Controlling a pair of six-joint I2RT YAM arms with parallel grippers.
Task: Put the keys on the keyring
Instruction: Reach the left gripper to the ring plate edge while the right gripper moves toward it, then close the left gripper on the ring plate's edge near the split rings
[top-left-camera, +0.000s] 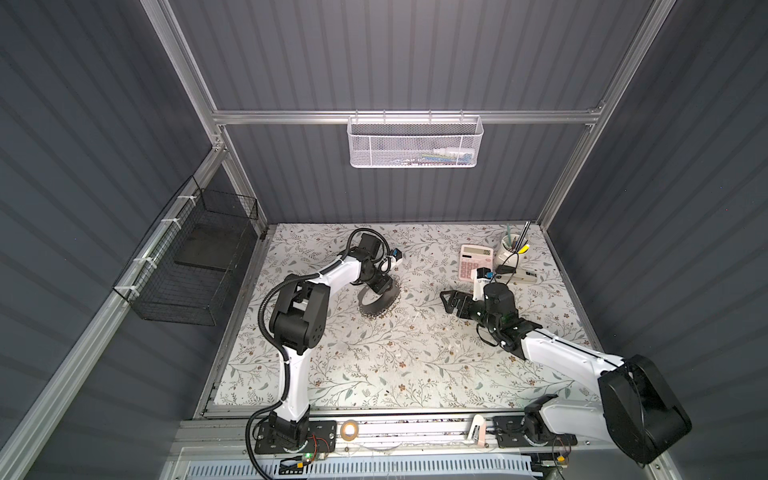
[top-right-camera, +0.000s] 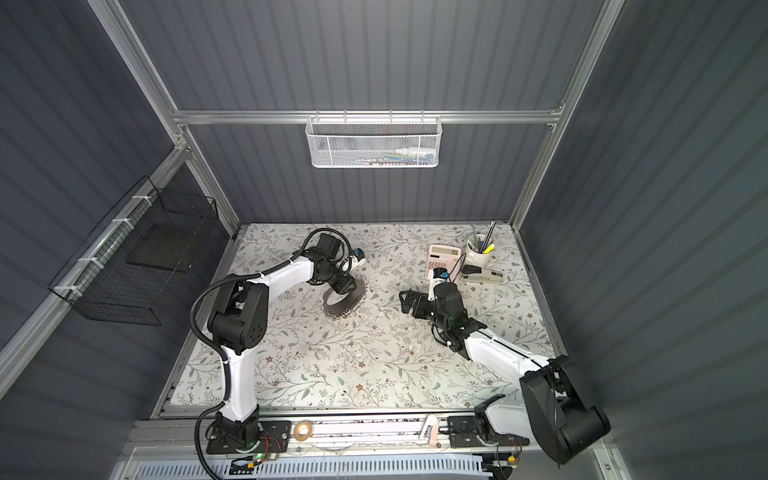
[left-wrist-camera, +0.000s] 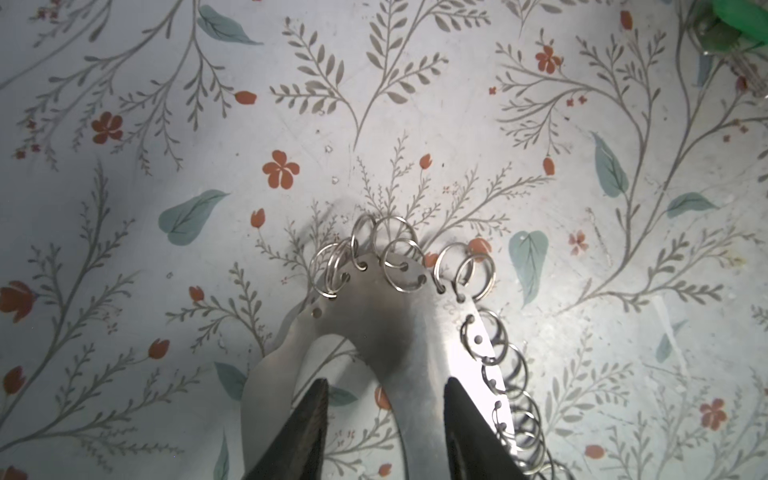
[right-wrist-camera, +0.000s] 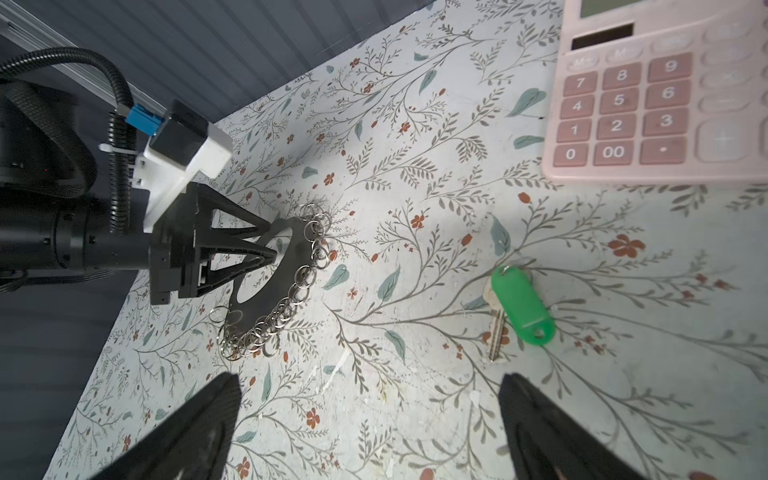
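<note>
The keyring (top-left-camera: 380, 303) (top-right-camera: 345, 301) is a dark flat hoop fringed with small silvery rings, and it lies flat on the floral table. My left gripper (top-left-camera: 380, 286) (left-wrist-camera: 386, 380) (right-wrist-camera: 272, 240) is part open above it. One finger is over the hole and the other is over the band. Table still shows between the band and the finger over the hole. The key with the green plastic head (right-wrist-camera: 521, 305) lies flat near the pink calculator, and a corner of it shows green (left-wrist-camera: 744, 16). My right gripper (top-left-camera: 444, 302) (right-wrist-camera: 368, 378) hovers open just short of the key, holding nothing.
A pink calculator (top-left-camera: 476, 262) (right-wrist-camera: 665, 91), a white pen cup (top-left-camera: 513, 247) and a stapler (top-left-camera: 521, 276) sit at the back right of the table. A white mesh basket (top-left-camera: 415, 141) hangs on the back wall. A black wire basket (top-left-camera: 187, 270) hangs on the left wall.
</note>
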